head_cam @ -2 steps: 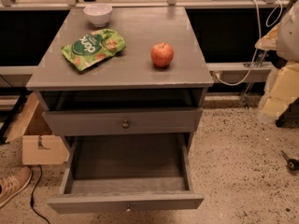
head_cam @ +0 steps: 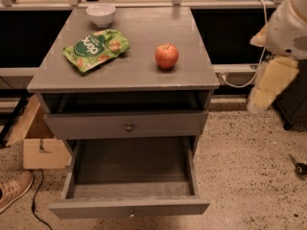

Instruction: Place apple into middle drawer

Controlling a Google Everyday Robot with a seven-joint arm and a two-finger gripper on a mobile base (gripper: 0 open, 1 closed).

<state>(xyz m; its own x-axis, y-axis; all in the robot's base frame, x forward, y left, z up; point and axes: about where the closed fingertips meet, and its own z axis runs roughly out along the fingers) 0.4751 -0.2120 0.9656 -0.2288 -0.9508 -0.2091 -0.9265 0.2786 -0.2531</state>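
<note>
Nearest, low and to the left of the gripper (head_cam: 259, 97), the middle drawer (head_cam: 129, 207) stands pulled wide open, and just above it sits the upper drawer (head_cam: 127, 126) with its dark knob. The gripper hangs in the air off the right side of the cabinet, touching nothing, and it is spread wide open. Farther back, on the cabinet top (head_cam: 144, 75) to the gripper's left, the apple (head_cam: 166, 56) sits upright, with a green snack bag (head_cam: 97, 49) farther left and a white bowl (head_cam: 100, 14) beyond that bag.
</note>
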